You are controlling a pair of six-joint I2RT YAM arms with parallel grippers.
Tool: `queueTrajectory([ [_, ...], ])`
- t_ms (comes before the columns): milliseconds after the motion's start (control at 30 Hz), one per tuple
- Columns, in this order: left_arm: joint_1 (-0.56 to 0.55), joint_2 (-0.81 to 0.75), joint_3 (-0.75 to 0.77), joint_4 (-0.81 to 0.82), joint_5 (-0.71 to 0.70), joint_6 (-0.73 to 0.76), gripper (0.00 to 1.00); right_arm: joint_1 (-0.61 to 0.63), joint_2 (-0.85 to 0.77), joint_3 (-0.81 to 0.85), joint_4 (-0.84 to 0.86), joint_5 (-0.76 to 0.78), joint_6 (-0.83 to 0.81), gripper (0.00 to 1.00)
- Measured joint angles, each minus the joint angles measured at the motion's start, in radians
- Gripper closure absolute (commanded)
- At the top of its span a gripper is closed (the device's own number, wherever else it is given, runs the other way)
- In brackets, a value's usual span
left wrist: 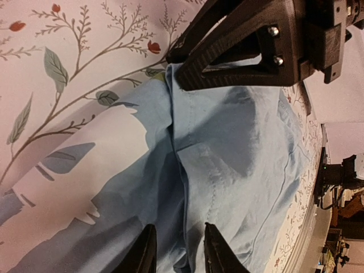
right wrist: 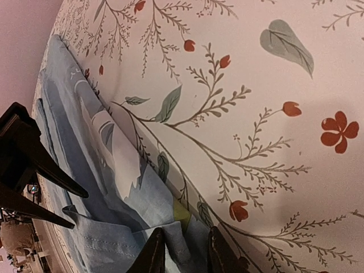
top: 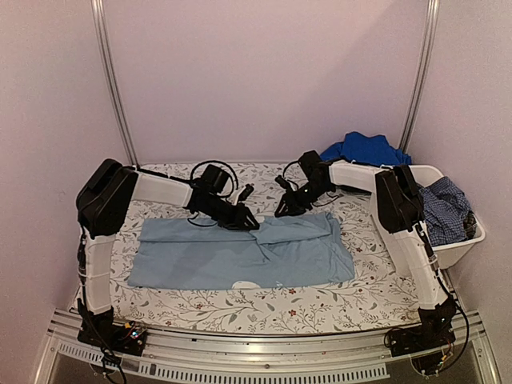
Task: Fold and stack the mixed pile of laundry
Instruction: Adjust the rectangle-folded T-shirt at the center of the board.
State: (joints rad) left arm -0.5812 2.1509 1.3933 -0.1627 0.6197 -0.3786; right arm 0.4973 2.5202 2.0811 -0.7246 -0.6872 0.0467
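Left tool (left wrist: 179, 228) and right tool (right wrist: 185, 231) — both narrow — stand open at the pale blue garment (top: 240, 256)

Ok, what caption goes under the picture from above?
Left tool and right tool sit at the far edge of a pale blue garment spread on a flowery table cover.

Left arm (top: 160, 188) and right arm (top: 356, 174) reach inward, elbows high; left gripper (top: 248, 218) and right gripper (top: 282, 212) (tips close together, facing each other) each stand open at the cloth (top: 240, 256).
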Motion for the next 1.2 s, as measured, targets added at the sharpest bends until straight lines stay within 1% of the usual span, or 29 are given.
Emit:
queueTrajectory([
  [67,0.0,0.0,0.0,0.0,0.0,0.0,0.71,0.0,0.0,0.001,0.0,0.0,-0.001,0.75],
  [100,0.001,0.0,0.0,0.0,0.0,0.0,0.71,0.0,0.0,0.001,0.0,0.0,-0.002,0.77],
  [233,0.001,0.0,0.001,0.0,0.0,0.0,0.71,0.0,-0.003,0.001,0.0,-0.003,-0.01,0.94],
  [333,0.001,0.0,0.001,0.0,0.0,0.0,0.71,0.0,-0.006,0.001,0.0,-0.006,-0.014,1.0],
  [533,0.001,0.0,0.001,0.0,-0.003,0.001,0.71,0.0,-0.021,-0.002,-0.001,-0.01,-0.021,1.0],
  [700,0.001,0.0,0.001,0.001,-0.012,0.012,0.72,0.0,-0.085,-0.05,0.003,-0.014,-0.023,0.98],
  [833,0.001,0.0,0.001,0.001,-0.018,0.026,0.82,-0.003,-0.166,-0.122,0.006,-0.027,-0.026,1.0],
  [967,0.0,0.0,0.0,0.002,-0.018,0.057,0.94,-0.007,-0.243,-0.2,0.015,-0.044,-0.026,1.0],
  [1100,-0.008,-0.02,-0.009,0.0,-0.018,0.089,0.96,-0.01,-0.32,-0.312,0.036,-0.07,-0.026,1.0],
  [1167,-0.019,-0.047,-0.022,0.0,-0.02,0.111,1.0,-0.011,-0.36,-0.381,0.046,-0.087,-0.026,1.0],
  [1200,-0.026,-0.061,-0.03,0.001,-0.022,0.122,1.0,-0.012,-0.381,-0.418,0.049,-0.098,-0.026,1.0],
])
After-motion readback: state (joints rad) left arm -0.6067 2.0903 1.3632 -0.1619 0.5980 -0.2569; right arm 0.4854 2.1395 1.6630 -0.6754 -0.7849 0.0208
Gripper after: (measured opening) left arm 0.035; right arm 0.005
